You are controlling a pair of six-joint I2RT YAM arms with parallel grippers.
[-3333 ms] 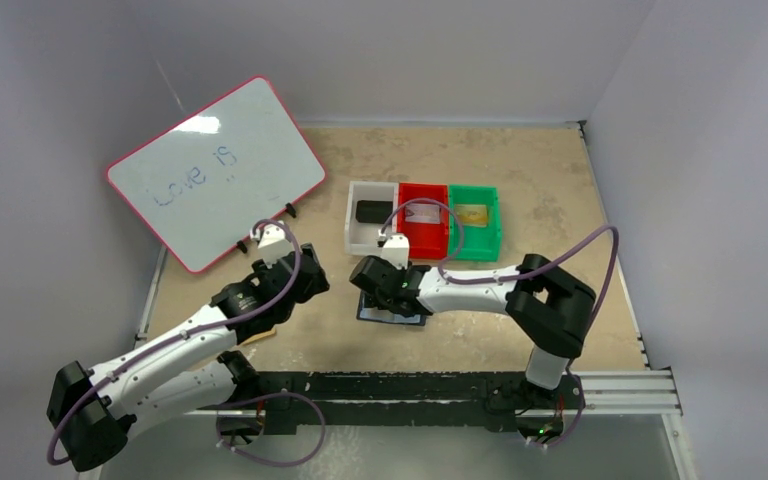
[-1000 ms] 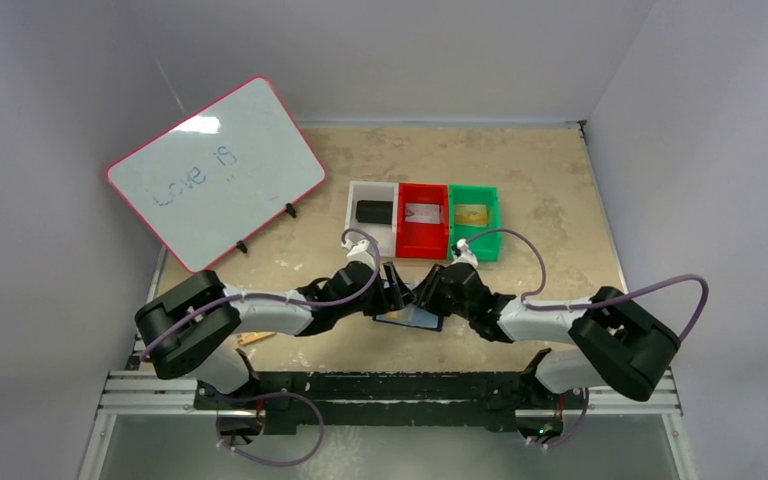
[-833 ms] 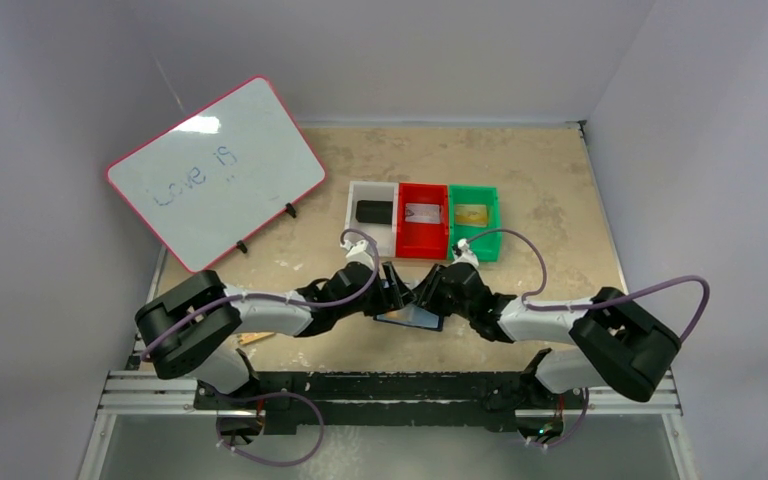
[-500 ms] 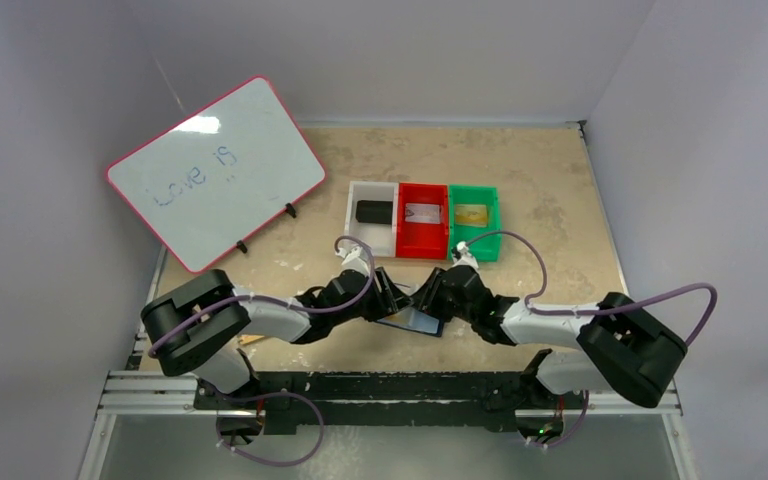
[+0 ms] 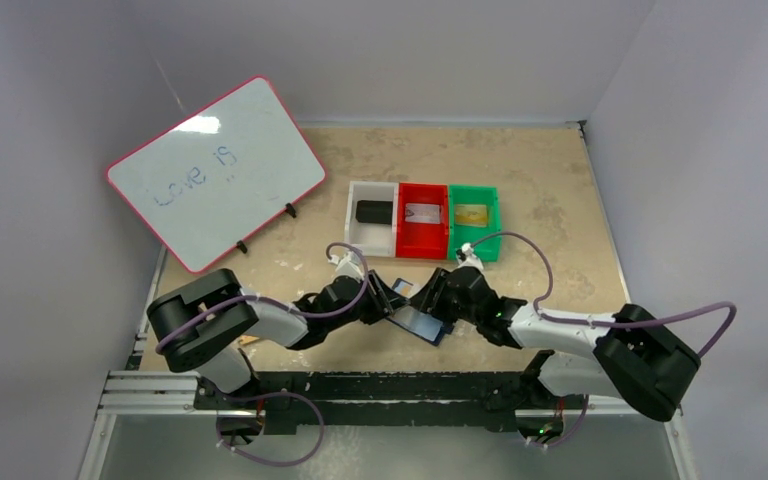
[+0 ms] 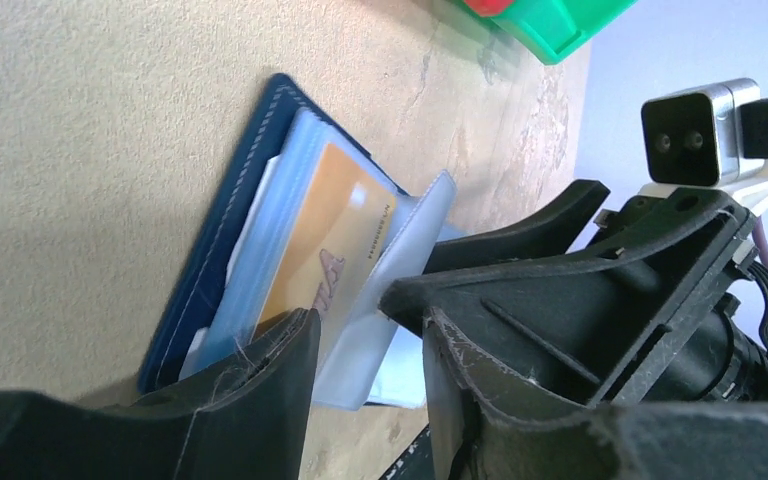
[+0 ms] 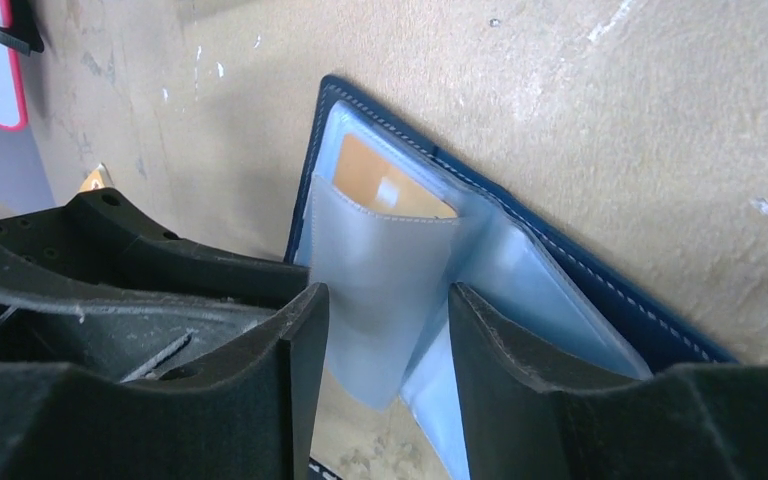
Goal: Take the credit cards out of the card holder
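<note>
The left claw (image 6: 370, 345) sits low over one end of the open card holder (image 6: 222, 240), which lies spread on the worktop (image 6: 90, 130) between the two arms. A narrow gap shows between its fingers with a clear sleeve (image 7: 380, 270) in that gap, and I cannot tell whether it pinches the sleeve or merely straddles it. An orange card (image 6: 315, 260) pokes partly out of a sleeve. The right claw (image 7: 388, 330) faces in from the other side, fingers likewise a little apart over a sleeve flap, its grip equally uncertain.

The step in hand looks like freeing that card. It would go best, I judge, if one claw pins the navy cover flat while the other nips only the card's bare edge and draws it straight out along the sleeve's opening; otherwise the whole holder is likely to drag.

Counted, left to right: one whiteboard (image 5: 215, 170), one left claw, one card holder, one orange card in plain view (any others are hidden), one right claw. Behind them stand three bins, a white bin (image 5: 352, 225), a red bin (image 5: 422, 250) and a green bin (image 5: 495, 225), each with one small flat item inside
</note>
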